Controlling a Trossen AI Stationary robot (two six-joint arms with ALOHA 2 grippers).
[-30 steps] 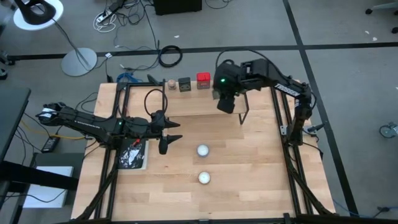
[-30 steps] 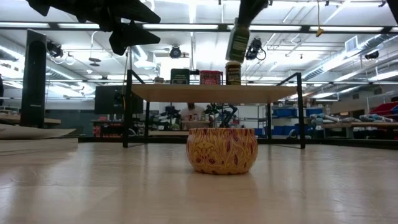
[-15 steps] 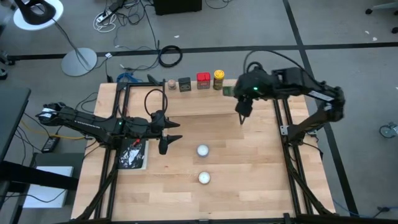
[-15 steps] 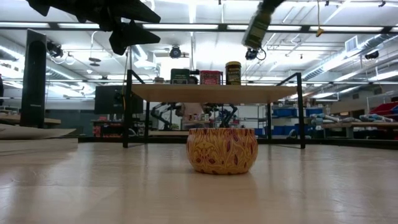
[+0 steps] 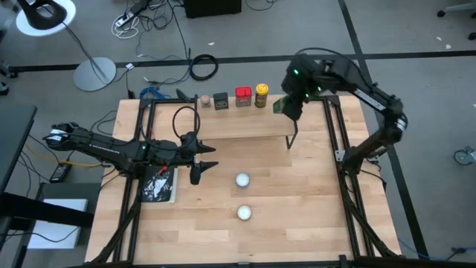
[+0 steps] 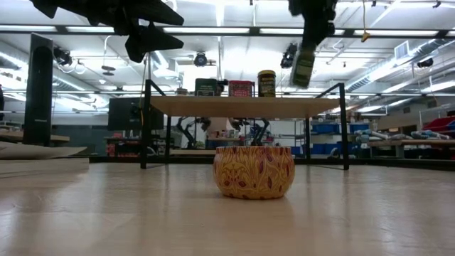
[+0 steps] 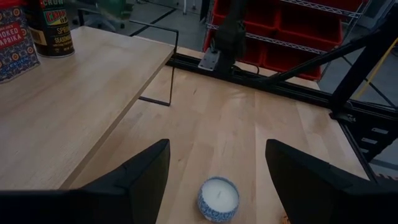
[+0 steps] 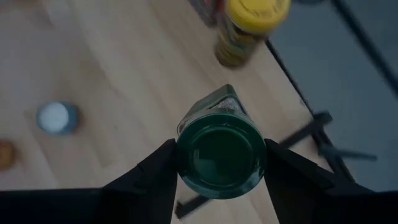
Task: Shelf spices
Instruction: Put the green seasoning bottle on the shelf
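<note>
Overhead, right gripper clamps the green-lidded jar above the shelf's end.

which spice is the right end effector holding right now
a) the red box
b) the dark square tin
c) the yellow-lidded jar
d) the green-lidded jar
d: the right end effector is shut on the green-lidded jar, held in the air above the shelf's end, while the other spices stand in a row on the shelf.

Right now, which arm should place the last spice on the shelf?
Right. The right gripper is shut on the green-lidded jar, held above the shelf end beside the yellow-lidded jar. The left gripper hangs open and empty over the table.
</note>
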